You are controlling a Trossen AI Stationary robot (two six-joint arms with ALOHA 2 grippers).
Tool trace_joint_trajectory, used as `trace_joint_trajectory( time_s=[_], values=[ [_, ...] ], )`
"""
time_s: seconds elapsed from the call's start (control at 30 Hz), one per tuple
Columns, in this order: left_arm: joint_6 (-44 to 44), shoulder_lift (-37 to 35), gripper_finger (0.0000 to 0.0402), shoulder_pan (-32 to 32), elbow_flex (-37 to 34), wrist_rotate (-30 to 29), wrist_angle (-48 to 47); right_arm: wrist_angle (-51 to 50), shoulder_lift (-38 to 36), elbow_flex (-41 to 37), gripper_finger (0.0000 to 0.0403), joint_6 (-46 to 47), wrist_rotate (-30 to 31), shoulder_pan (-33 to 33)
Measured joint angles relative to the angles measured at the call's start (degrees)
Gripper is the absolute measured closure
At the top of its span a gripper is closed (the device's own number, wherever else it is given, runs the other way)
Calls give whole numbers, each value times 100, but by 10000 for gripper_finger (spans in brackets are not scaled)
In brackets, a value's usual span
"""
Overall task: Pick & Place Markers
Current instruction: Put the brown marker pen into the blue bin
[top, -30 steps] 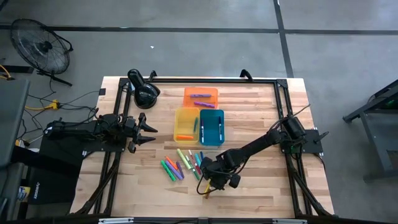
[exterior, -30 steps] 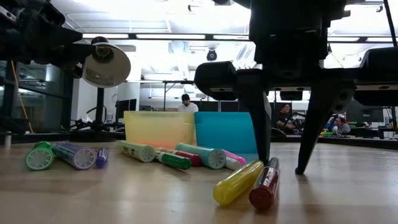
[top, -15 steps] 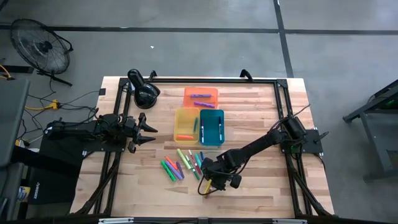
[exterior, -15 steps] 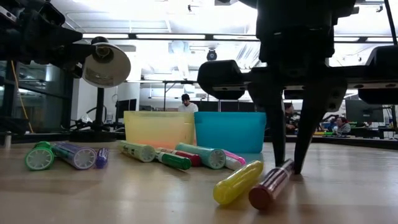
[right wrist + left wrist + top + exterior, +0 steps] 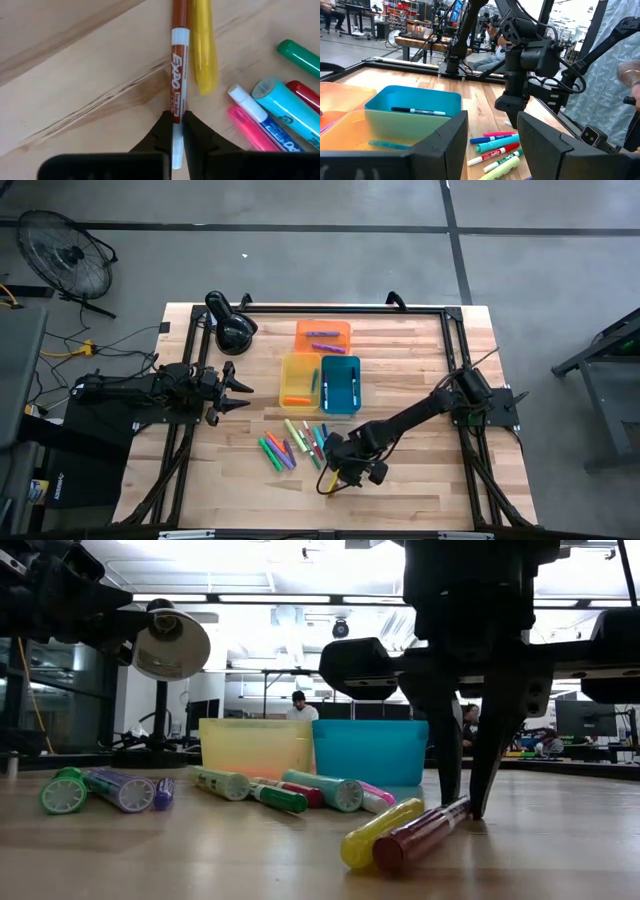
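At lower centre of the high view, the right gripper point(image 5: 338, 476) sits low on the desk point(image 5: 420, 350). Its wrist view and the low view show the jaws pinching the brown marker point(image 5: 176, 95), beside a yellow marker point(image 5: 203, 47). The left gripper point(image 5: 240, 390), jaws parted and empty, waits at left.

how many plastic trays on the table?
3: orange tray farthest back, yellow tray in front of it, blue tray touching the yellow tray's right side. None looks hidden.
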Motion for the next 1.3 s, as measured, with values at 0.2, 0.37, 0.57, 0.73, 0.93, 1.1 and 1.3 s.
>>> trace_joint_trajectory(
  time_s=[0.2, 0.37, 0.57, 0.73, 0.93, 1.1, 1.3],
  values=[
    [0, 1, 232, 0, 0, 1, 0, -671, 26, 487, 393, 71, 280, 102],
    [-2, -1, 232, 0, 0, 1, 0, -1289, 17, 920, 393, 386, 452, 123],
    [-2, 1, 232, 0, 0, -1, 0, -2030, 10, 1529, 393, 910, 1319, 16],
    [-1, -1, 232, 0, 0, 1, 0, -2739, 4, 1843, 393, 1106, 2139, -187],
    [-2, 0, 232, 0, 0, 1, 0, -3442, 1, 2049, 393, 889, 3077, -369],
    [-2, 0, 232, 0, 0, 0, -1, -3904, -7, 2347, 393, 957, 3534, -508],
    [-1, 0, 232, 0, 0, 1, -1, -4287, -127, 2590, 393, 1327, 3950, -642]
  ],
)
